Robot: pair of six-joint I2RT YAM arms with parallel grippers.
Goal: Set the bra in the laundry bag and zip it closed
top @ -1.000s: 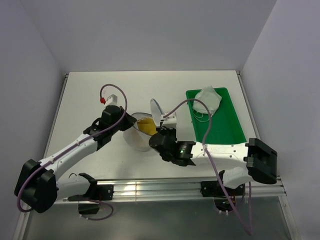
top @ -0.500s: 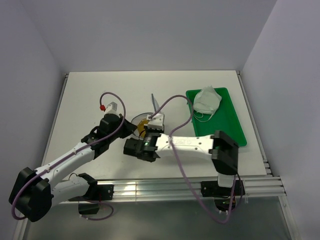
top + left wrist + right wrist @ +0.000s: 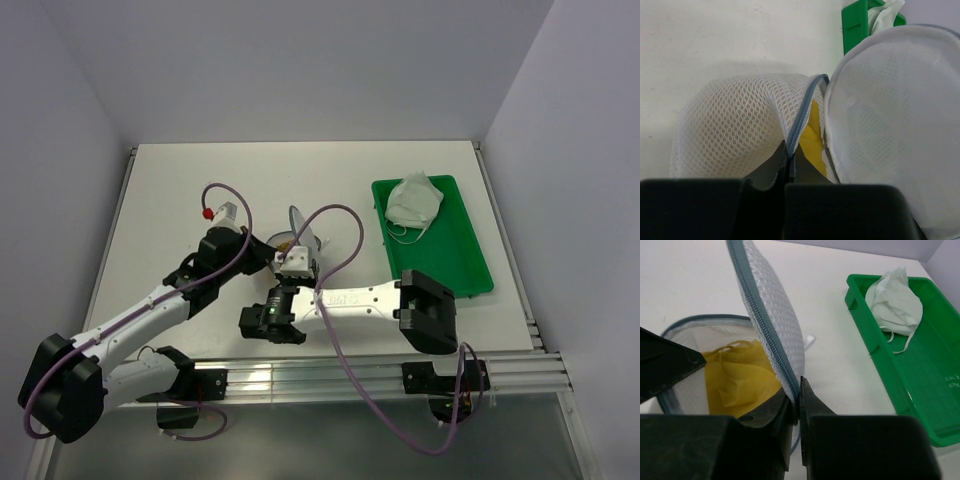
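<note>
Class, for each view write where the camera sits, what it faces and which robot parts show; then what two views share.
Top external: above and behind the bases, looking down on the table; left arm and right arm show.
Left wrist: on that arm, facing the laundry bag; left gripper pinches its zipper rim.
Right wrist: on that arm, facing bag and green tray; right gripper pinches the bag's edge.
Shared: both wrist views show the bra in the bag.
</note>
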